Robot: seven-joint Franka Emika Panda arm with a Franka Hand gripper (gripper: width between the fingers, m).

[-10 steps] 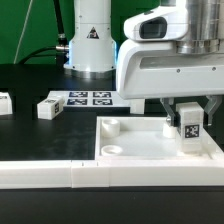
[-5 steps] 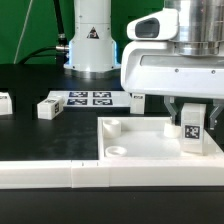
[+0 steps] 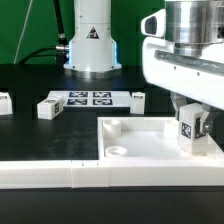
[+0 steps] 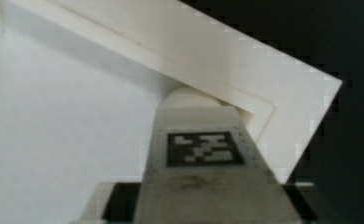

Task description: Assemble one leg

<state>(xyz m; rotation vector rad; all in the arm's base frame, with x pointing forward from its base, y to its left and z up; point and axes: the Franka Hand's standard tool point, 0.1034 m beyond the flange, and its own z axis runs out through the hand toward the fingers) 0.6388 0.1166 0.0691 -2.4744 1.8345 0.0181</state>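
Note:
My gripper (image 3: 192,118) is shut on a leg (image 3: 189,132), a small chunky white block with a black-and-white tag. It holds the leg upright over the white panel (image 3: 150,145), near the panel's corner at the exterior view's right. In the wrist view the leg (image 4: 207,150) runs from between my fingers down to the panel's corner (image 4: 250,100); its tip is at or just above the panel. Two round sockets (image 3: 112,126) show on the panel's side at the exterior view's left.
Loose legs lie on the black table: one at the left edge (image 3: 4,102), one beside the marker board (image 3: 49,106), one behind (image 3: 138,97). The marker board (image 3: 92,98) lies before the robot base (image 3: 90,45). A white rail (image 3: 60,172) runs along the front.
The gripper has turned, holding the leg in about the same place over the panel. The loose leg behind has come fully into view.

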